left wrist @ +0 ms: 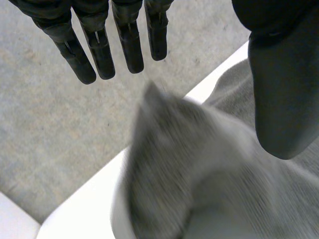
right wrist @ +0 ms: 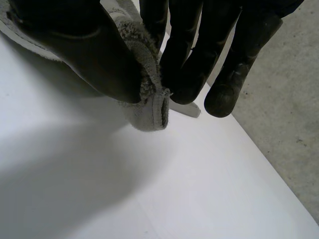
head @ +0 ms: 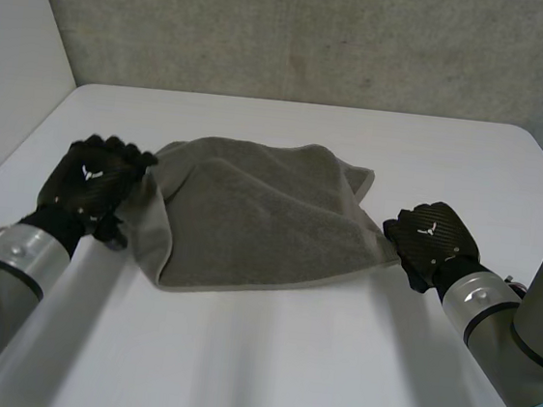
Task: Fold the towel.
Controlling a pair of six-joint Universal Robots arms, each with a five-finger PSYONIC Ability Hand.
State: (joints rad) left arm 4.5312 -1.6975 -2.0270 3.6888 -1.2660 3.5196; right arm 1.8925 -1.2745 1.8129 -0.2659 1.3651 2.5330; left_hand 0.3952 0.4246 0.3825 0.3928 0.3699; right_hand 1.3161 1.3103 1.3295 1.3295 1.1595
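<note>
A grey towel [head: 251, 211] lies folded over itself in the middle of the white table [head: 283, 370]. My left hand [head: 94, 183] is moving above the towel's left edge. In the left wrist view its fingers [left wrist: 99, 50] are straight and spread, well apart from the thumb [left wrist: 279, 99], and the towel [left wrist: 199, 159] hangs loose under the palm with nothing pinching it. My right hand [head: 433, 240] is at the towel's near right corner. In the right wrist view its thumb [right wrist: 89, 55] and fingers [right wrist: 189, 59] pinch that corner of the towel [right wrist: 147, 99] just above the table.
A grey concrete wall [head: 318, 34] stands behind the table's far edge. A pale wall panel [head: 16, 50] borders the left side. Bare tabletop [right wrist: 99, 189] stretches in front of the towel towards me.
</note>
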